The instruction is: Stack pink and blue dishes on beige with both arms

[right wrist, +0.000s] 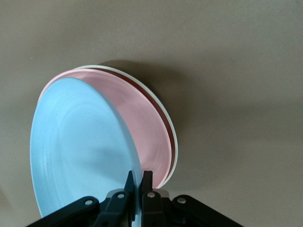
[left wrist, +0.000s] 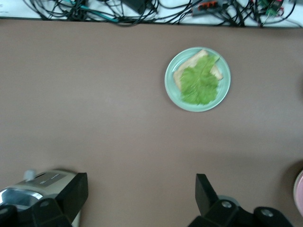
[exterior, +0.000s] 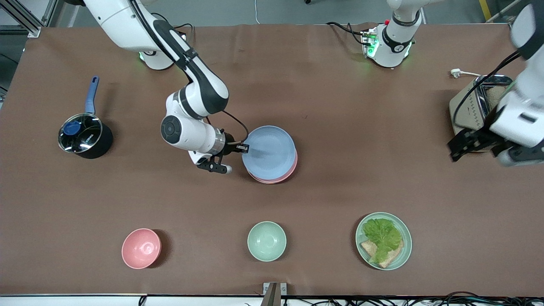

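Lying near the table's middle, slightly toward the right arm's end: light blue plate point(exterior: 269, 151), shallow, round, matte, faint concentric rings on its face; sitting tilted over the pale pink plate point(exterior: 287, 171), of which only a crescent is showing in the front view; pinched at its rim between the pressed-together fingers of the right gripper point(exterior: 246, 148), reaching in from the right arm's end.

Showing only in the right wrist view: the stack's edges; blue plate point(right wrist: 80, 151) raised at the gripped side, pink plate point(right wrist: 142, 127) under it, and a thin cream rim of the beige plate point(right wrist: 174, 142) peeking out at the bottom, resting on the brown table point(right wrist: 236, 71); fingers point(right wrist: 147, 182) closing on the blue rim.

Moving by the toaster point(exterior: 471, 106) at the left arm's end: left gripper point(exterior: 461, 146), fingers spread wide and holding nothing, as seen in the left wrist view point(left wrist: 142, 198); looking down there on the mint-green plate with lettuce and bread point(left wrist: 198, 79).

Standing nearer the front camera: pink bowl point(exterior: 141, 248), mint-green bowl point(exterior: 266, 241); toward the right arm's end, a lidded pot point(exterior: 84, 137).
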Available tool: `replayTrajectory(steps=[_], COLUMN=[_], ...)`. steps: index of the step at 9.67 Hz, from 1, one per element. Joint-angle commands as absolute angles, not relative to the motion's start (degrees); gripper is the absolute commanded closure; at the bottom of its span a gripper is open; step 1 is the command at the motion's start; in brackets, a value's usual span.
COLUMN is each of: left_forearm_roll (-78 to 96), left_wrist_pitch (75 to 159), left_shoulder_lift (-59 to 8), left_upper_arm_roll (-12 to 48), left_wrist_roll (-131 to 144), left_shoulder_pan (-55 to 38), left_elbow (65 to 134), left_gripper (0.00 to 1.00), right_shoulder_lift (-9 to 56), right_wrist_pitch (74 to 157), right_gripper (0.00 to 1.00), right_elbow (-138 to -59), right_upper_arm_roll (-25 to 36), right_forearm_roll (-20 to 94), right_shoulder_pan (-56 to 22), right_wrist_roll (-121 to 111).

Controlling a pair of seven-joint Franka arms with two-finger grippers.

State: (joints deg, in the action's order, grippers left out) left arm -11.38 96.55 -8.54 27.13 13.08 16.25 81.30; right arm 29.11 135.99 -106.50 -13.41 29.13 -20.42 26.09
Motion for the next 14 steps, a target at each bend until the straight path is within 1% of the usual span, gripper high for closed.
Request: replayTrajectory(steps=[1, 2, 3, 4, 5, 6, 8, 9, 10, 11, 12, 14], left_forearm_roll=[-10.46, -10.02, -6.89, -3.55, -2.91, -2.64, -2.64, -2.55, -2.29, -2.20, -1.85, -1.85], left_wrist_pitch=[90.21, 88.52, 87.03, 85.53, 85.26, 85.25, 85.17, 85.25, 85.17, 85.25, 84.99, 84.11], left_shoulder_lift=[-6.60, -4.85, -3.27, -2.56, -0.55, 0.78, 1.41, 1.23, 0.97, 0.97, 1.14, 1.05], left_upper_arm_roll=[26.90, 22.54, 13.02, 8.92, 7.57, 6.34, 6.59, 6.59, 6.68, 6.77, 6.68, 6.59], left_wrist_roll=[7.68, 6.34, 5.55, 5.19, 4.40, 4.39, 3.61, 2.82, 2.20, 2.02, 1.67, 1.58], left_shoulder_pan=[15.91, 12.60, 5.09, 2.49, 1.16, 0.19, 0.53, 0.61, 0.35, 0.35, 0.53, 0.53], left_elbow=[81.05, 81.47, 81.56, 82.08, 84.35, 85.77, 85.96, 85.96, 86.04, 85.96, 85.96, 85.70], left_gripper=[0.00, 0.00, 0.00, 0.00, 0.00, 0.00, 0.00, 0.00, 0.00, 0.00, 0.00, 0.00], right_shoulder_lift=[29.43, 29.70, 29.79, 30.75, 30.85, 30.94, 30.85, 30.24, 29.19, 27.53, 24.73, 15.96], right_wrist_pitch=[138.76, 139.39, 140.26, 140.36, 140.45, 140.19, 139.57, 139.48, 139.40, 139.05, 135.39, 123.20], right_gripper=[0.95, 0.95, 0.95, 0.91, 0.87, 0.65, 0.21, 0.05, 0.00, 0.00, 0.00, 0.00], right_elbow=[-107.31, -107.75, -108.01, -107.93, -107.93, -107.93, -107.93, -107.84, -107.67, -107.75, -107.67, -107.67], right_upper_arm_roll=[-13.54, -13.54, -13.54, -13.54, -13.54, -13.54, -13.54, -13.45, -13.36, -13.27, -12.92, -12.83], right_forearm_roll=[28.56, 28.56, 28.56, 28.48, 28.39, 28.39, 28.39, 28.39, 28.30, 28.30, 26.73, 15.71], right_shoulder_pan=[-21.53, -21.71, -22.06, -21.97, -21.97, -21.71, -21.36, -20.66, -19.87, -18.38, -17.59, -12.86], right_wrist_roll=[27.42, 27.42, 27.33, 27.25, 27.16, 27.07, 26.81, 26.72, 26.63, 26.46, 26.63, 27.51])
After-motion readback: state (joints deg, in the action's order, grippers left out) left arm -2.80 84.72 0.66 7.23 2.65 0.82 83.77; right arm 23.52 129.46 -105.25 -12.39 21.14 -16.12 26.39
